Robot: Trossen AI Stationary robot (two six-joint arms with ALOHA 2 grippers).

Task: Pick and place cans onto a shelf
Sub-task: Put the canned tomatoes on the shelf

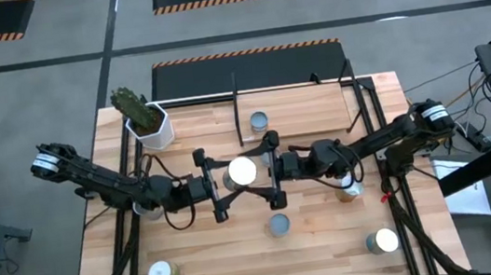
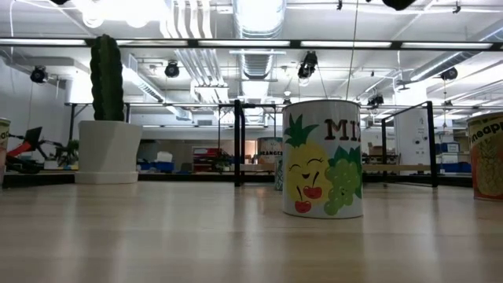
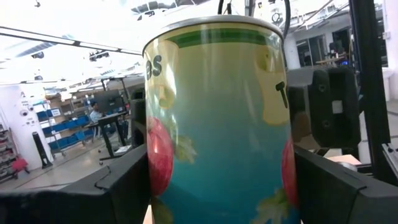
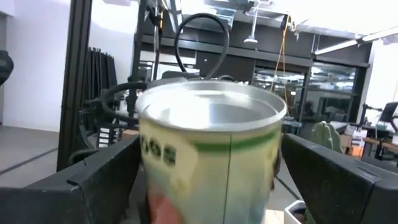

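The left end effector (image 1: 220, 186) and the right end effector (image 1: 274, 167) meet at the middle of the tabletop (image 1: 213, 254), both reaching toward one can (image 1: 243, 171) whose bright round top shows between them in the high view. In the left wrist view that can (image 3: 219, 118), with a green band under its rim and red fruit on a blue-green label, fills the space between the dark fingers (image 3: 112, 193), which are spread to either side of it; whether they press on it cannot be told. The right wrist view shows the same can (image 4: 208, 155) between the right arm's fingers (image 4: 106, 180), also spread wide beside it, contact unclear. Farther out, a can (image 1: 279, 224) stands just in front of the pair, another (image 1: 259, 120) sits on the tabletop at the far side, one (image 1: 161, 274) near the front left corner, one (image 1: 382, 241) near the front right. A white pot with a cactus (image 1: 145, 122) stands at the far left. In the low view a can (image 2: 323, 157) with pineapple and grape cartoons stands upright on the wood.
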